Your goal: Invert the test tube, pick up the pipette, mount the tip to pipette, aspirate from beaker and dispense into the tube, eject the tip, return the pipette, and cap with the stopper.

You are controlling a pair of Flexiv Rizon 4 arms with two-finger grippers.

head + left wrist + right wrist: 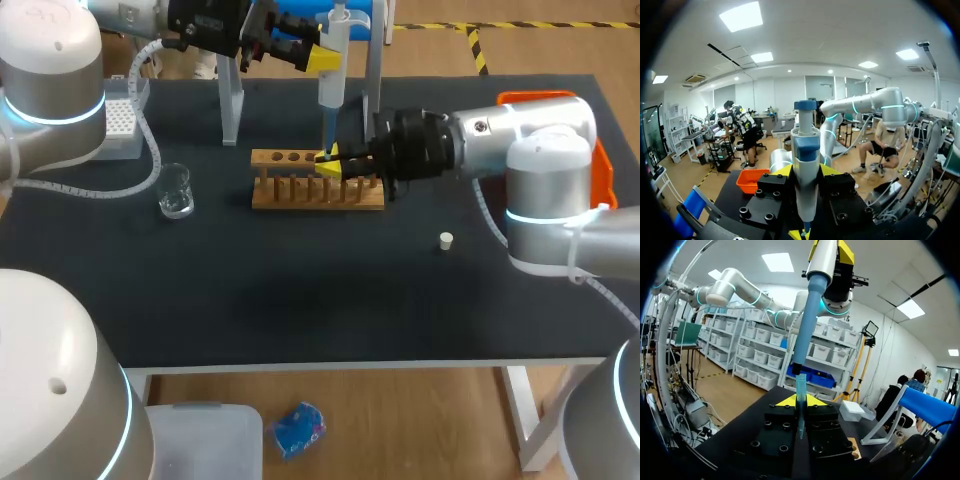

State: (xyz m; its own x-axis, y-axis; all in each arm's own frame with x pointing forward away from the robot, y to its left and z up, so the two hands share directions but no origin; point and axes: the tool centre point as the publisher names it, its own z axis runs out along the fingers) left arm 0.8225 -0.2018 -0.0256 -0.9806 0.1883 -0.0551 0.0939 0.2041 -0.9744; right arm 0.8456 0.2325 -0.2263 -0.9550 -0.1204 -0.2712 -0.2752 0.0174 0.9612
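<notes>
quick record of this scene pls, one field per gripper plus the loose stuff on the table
left gripper: shut on white-and-blue pipette, upright above the rack
right gripper: shut on slim translucent teal tube, just under the pipette's end
wooden test tube rack: under the right gripper
clear glass beaker: upright, apart from the rack
small white stopper: loose on the table, untouched

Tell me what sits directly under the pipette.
A bluish tip, held upright in the right hand, its open end just under the pipette nozzle, over the wooden rack. The hand covers the rack's holes beneath it.
</notes>
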